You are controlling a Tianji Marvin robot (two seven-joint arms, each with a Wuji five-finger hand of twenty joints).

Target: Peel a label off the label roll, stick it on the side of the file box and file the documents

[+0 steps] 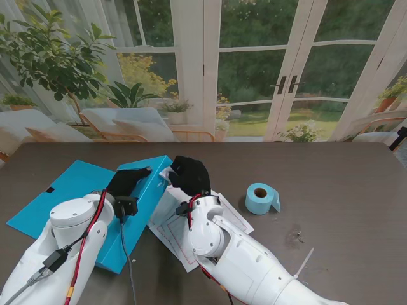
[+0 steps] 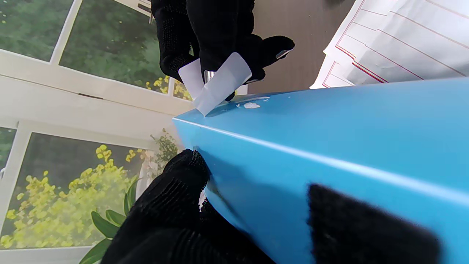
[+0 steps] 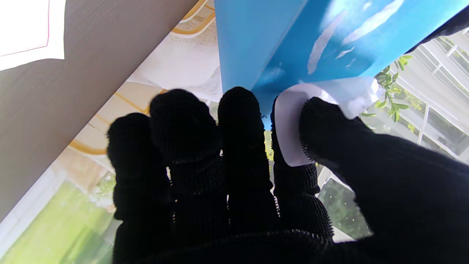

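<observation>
The blue file box lies opened out on the left of the table, one side wall raised. My left hand, in a black glove, grips that wall, thumb on one face and fingers on the other. My right hand is at the wall's far corner, pinching a white label between thumb and forefinger. The label's free end touches the blue wall's edge. The blue label roll stands to the right. The documents lie under my right forearm.
A few small specks lie on the dark table to the right of my right arm. Glass doors and plants fill the background beyond the table's far edge.
</observation>
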